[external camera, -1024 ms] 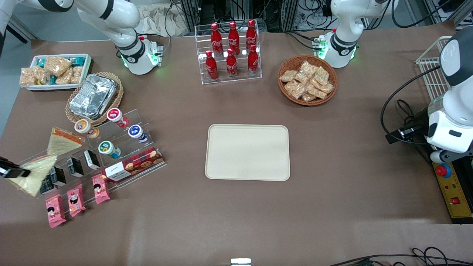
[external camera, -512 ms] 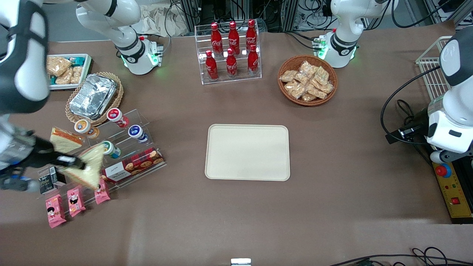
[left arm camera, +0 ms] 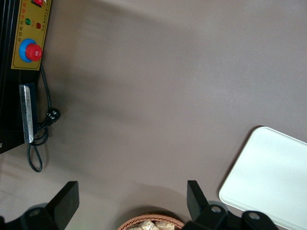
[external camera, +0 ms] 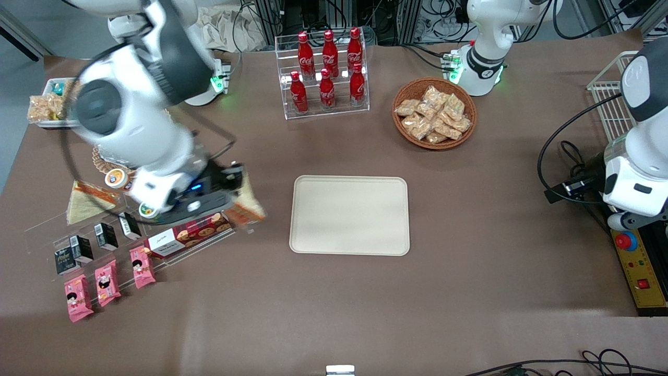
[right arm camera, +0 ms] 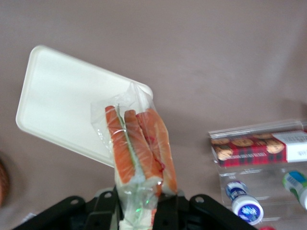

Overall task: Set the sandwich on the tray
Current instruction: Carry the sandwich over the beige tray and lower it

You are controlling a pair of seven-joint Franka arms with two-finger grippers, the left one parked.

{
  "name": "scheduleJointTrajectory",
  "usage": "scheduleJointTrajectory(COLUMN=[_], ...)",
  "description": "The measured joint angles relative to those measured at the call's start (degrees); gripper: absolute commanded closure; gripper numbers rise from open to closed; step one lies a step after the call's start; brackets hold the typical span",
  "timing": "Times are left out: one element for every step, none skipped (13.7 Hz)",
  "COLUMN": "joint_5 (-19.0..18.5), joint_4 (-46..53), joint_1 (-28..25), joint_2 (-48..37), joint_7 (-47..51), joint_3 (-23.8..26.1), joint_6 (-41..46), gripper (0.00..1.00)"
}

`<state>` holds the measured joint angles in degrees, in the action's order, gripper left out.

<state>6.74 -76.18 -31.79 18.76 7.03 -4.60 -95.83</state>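
My gripper (external camera: 234,197) is shut on the sandwich (external camera: 249,204), a plastic-wrapped wedge of pale bread with orange filling. It hangs above the table, just short of the tray's edge toward the working arm's end. In the right wrist view the sandwich (right arm camera: 140,146) sticks out from between the black fingers (right arm camera: 106,211) of the gripper (right arm camera: 139,213), with its tip over a corner of the tray (right arm camera: 62,96). The tray (external camera: 349,215) is cream-beige, flat and bare, in the middle of the table. A corner of the tray (left arm camera: 273,175) also shows in the left wrist view.
A second sandwich wedge (external camera: 86,201) lies on the clear stepped stand with a cookie box (external camera: 188,236), small cups and dark cartons. Pink packets (external camera: 107,282) lie nearer the camera. Farther back stand a cola bottle rack (external camera: 326,70) and a wicker basket of snack bags (external camera: 434,113).
The right arm has swung from the working arm's end of the table across the stepped stand toward the tray, carrying the sandwich with it. The tray has not moved.
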Motion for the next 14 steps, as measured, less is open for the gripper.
scheduleJointTrajectory(joint_5=[-1.25, -2.23, -3.27, -4.48, -5.95, -6.96, -7.68, -8.51, -9.95, -11.23, -12.18, -13.04, -14.06, -14.90], joint_4=[-0.12, -0.31, -0.51, -0.61, -0.65, -0.65, -0.65, -0.64, -0.63, -0.64, -0.64, -0.67, -0.70, -0.77], joint_1=[-2.59, -4.93, -6.94, -8.63, -9.96, -10.91, -11.71, -12.41, -12.99, -13.32, -13.48, -13.71, -14.08, -14.47], joint_2=[0.62, 1.59, 2.87, 4.41, 6.03, 7.54, 8.90, 9.90, 10.73, 11.45, 12.22, 13.11, 14.15, 15.41], joint_7=[-0.40, -0.81, -1.23, -1.65, -2.21, -3.64, -6.18, -8.72, -10.94, -13.03, -15.46, -17.58, -18.83, -19.41], joint_3=[0.04, 0.05, 0.04, 0.04, 0.03, 0.01, -0.02, -0.04, -0.05, -0.06, -0.07, -0.07, -0.07, -0.06], joint_6=[-1.25, -2.87, -4.97, -7.46, -10.14, -12.62, -14.72, -16.12, -17.46, -19.16, -21.25, -23.42, -25.39, -27.18], gripper=[0.73, 0.73, 0.73, 0.73, 0.73, 0.73, 0.73, 0.73, 0.73, 0.73, 0.73, 0.73, 0.73, 0.73])
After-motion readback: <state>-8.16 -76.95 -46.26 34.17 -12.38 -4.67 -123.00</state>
